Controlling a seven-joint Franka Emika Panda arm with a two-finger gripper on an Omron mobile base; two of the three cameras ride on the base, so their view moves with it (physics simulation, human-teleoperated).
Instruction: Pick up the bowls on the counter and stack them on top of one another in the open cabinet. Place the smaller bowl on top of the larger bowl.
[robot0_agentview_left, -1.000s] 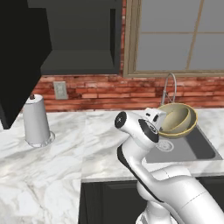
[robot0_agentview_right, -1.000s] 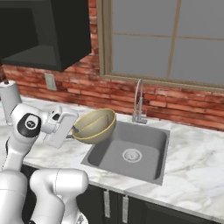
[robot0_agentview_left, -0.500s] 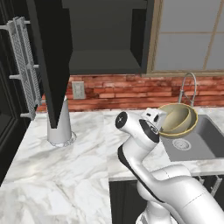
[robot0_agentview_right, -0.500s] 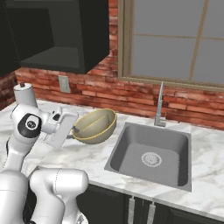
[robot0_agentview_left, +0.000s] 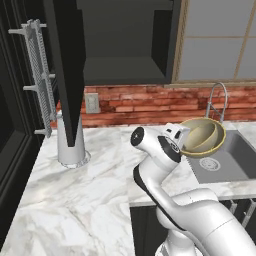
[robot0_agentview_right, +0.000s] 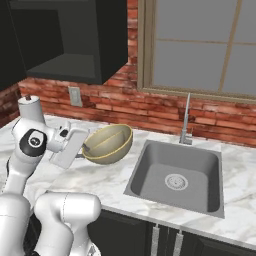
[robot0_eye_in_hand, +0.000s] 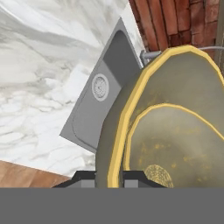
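The tool (robot0_agentview_right: 84, 148) is clamped on the rim of a tilted bowl (robot0_agentview_right: 109, 143), held clear above the worktop (robot0_agentview_right: 95, 172) beside the sink (robot0_agentview_right: 175, 175)

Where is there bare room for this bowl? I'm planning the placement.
The open cabinet has a bare grey floor from side wall to side wall. The counter is bare between the paper towel roll and the sink. It is crowded around the gripper, shut on the bowl, and near the faucet.
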